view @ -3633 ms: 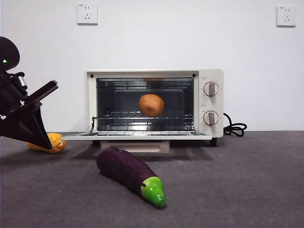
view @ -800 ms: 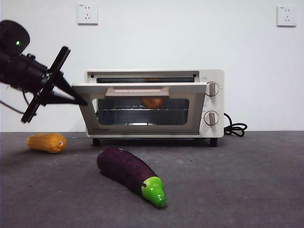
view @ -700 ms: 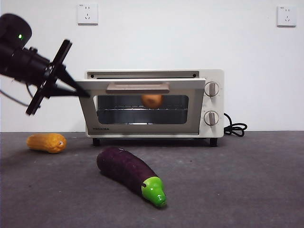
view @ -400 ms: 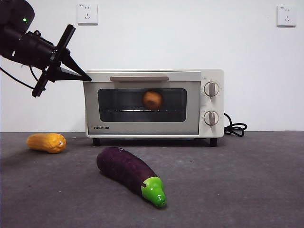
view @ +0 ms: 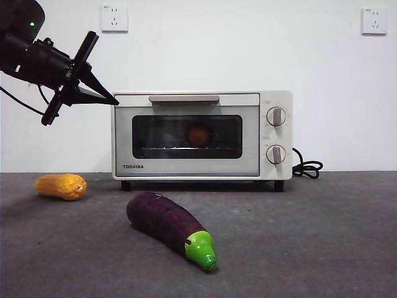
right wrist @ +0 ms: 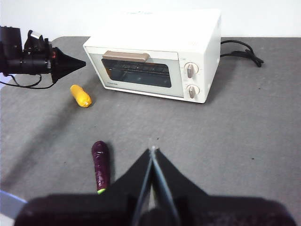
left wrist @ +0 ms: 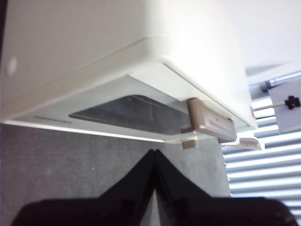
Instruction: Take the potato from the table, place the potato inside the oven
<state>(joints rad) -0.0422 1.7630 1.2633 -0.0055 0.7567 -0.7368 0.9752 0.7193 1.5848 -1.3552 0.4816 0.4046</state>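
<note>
Potato (view: 199,133) behind closed oven (view: 201,135) door, eggplant (view: 170,228) in front, left hand (view: 111,100) clenched empty.

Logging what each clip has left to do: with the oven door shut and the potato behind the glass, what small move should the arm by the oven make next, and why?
Probably just back the left gripper away from the oven toward a resting pose. The door is shut, the potato shows dimly behind the glass, and the gripper holds nothing, its jaws closed at the oven's upper corner. The right gripper waits high up at the near side.
</note>
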